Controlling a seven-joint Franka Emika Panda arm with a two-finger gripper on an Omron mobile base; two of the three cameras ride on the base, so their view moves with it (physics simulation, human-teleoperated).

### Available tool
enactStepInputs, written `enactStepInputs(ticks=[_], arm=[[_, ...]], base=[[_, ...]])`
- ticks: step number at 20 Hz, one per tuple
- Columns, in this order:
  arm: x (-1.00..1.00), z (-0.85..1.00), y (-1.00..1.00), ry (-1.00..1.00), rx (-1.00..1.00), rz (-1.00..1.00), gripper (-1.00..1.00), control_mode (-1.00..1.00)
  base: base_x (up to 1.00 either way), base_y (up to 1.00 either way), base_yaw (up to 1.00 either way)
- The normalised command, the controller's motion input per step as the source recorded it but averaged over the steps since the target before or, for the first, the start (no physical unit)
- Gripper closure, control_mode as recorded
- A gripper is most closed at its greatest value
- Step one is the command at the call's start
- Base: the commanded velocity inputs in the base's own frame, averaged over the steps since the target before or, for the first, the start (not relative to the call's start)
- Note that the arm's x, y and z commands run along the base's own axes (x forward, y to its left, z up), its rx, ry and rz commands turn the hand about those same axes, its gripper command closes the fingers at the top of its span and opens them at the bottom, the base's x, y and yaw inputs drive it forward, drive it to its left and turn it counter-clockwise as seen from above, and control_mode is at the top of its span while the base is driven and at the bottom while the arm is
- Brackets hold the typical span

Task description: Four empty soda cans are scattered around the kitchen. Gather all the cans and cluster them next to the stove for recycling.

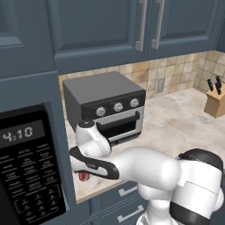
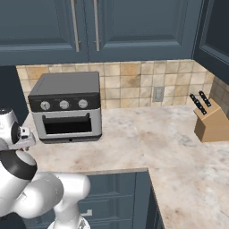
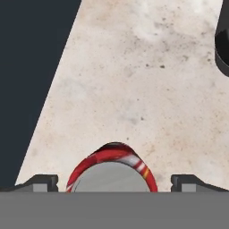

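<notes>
Item: small red soda can with a silvery top [image 3: 112, 172], standing upright on the speckled beige stone surface [image 3: 134, 89]. In the hand view it sits between the two dark fingertips [image 3: 42, 182], which stand wide apart with bare surface showing on each side of the can; no contact is visible. In the left base view a sliver of the same red can [image 1: 83, 176] shows under the arm's dark wrist, near the front edge of the surface and beside the tall dark blue cabinet side.

Item: hand [image 3: 112, 184], spread to its full width, holding nothing, positioned directly above the can and looking down on it.

Item: boxy dark grey toaster oven with three silver knobs and a dark glass door [image 1: 107, 107], set against the tan tiled backsplash [image 2: 134, 82], behind the can and apart from it.

Item: black microwave panel with a lit clock display [image 1: 26, 167], set in the tall cabinet to the left.

Item: light wooden knife block with black handles [image 2: 208, 120], far right on the surface, well apart from the can.

Item: dark blue upper cabinets with silver bar handles [image 2: 85, 27], above the surface.
</notes>
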Motion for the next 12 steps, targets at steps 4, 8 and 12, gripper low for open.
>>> enactStepInputs(ticks=[4, 8, 12], arm=[[0.00, -0.33, 0.01, 0.00, 0.00, 0.00, -1.00, -1.00], [0.00, 0.00, 0.00, 0.00, 0.00, 0.00, -1.00, -1.00], [0.00, 0.00, 0.00, 0.00, 0.00, 0.00, 1.00, -1.00]], base=[[0.00, 0.00, 0.00], [0.00, 0.00, 0.00], [0.00, 0.00, 0.00]])
